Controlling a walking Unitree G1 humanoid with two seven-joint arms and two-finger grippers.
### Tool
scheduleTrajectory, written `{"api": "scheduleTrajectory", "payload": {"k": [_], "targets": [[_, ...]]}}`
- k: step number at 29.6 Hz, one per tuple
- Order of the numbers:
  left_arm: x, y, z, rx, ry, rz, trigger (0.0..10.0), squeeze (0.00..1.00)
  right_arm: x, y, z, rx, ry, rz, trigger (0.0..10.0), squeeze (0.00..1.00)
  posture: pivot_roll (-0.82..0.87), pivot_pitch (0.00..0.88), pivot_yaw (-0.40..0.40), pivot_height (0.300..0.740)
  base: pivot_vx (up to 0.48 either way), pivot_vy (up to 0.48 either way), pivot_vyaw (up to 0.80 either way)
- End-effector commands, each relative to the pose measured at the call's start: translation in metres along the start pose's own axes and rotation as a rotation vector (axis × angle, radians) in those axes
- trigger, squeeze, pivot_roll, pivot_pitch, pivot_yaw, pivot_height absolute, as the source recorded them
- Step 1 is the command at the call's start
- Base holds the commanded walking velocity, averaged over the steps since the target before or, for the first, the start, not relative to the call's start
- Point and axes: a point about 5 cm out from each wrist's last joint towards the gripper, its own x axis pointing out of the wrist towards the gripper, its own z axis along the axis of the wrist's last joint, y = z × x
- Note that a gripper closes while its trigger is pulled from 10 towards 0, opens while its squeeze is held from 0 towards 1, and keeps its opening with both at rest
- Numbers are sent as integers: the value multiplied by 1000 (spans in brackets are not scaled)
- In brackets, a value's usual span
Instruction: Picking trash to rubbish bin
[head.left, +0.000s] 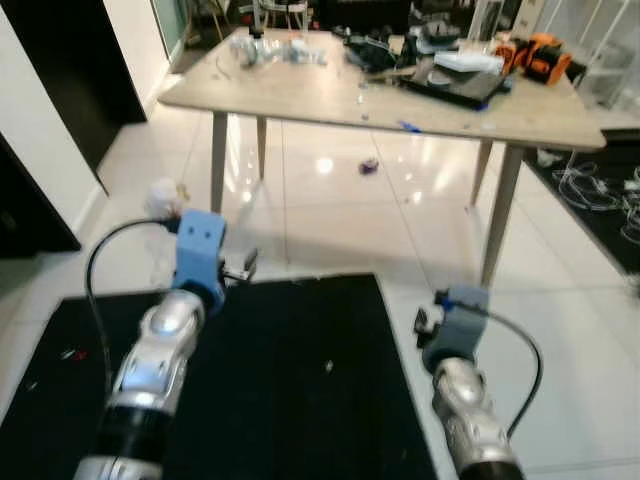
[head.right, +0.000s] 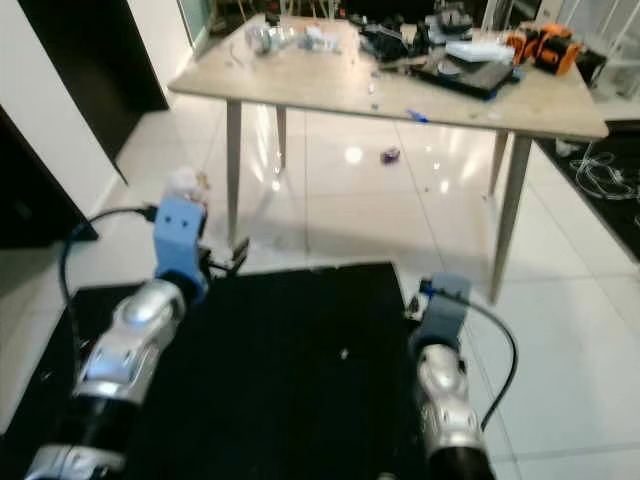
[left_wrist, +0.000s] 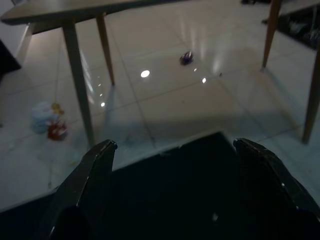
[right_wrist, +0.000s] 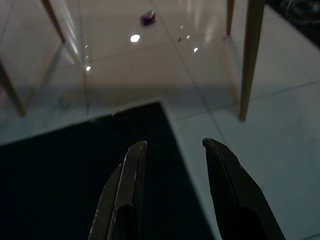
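- Left gripper (left_wrist: 170, 165) spread wide, empty, over the black mat (head.left: 290, 380); right gripper (right_wrist: 172, 165) parted, empty, at the mat's edge.
- Purple wrapper (head.left: 368, 166) lies under the table (head.left: 300, 95); crumpled white trash (left_wrist: 47, 120) beside the table leg (left_wrist: 77, 80).
- Best to step closer, then reach low.

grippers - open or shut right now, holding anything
Left gripper: open wide, holding nothing, above the black mat.
Right gripper: open, holding nothing, over the mat's edge.
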Motion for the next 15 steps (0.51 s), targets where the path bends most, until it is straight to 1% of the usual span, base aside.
{"api": "scheduleTrajectory", "payload": {"k": [1,10,15], "targets": [[-3,6,-4,3,15,18,10000,0,-2,4,2,-1,-23,11,10000,0,6,122,66,740,382,0,0],[-2,4,-3,-5,17,14,10000,0,-3,-6,11,-34,-79,-38,10000,0,3,130,65,740,380,0,0],[-2,3,-3,-7,17,12,10000,0,-3,-15,33,-39,-213,-110,10000,0,6,134,61,740,379,0,0]]}}
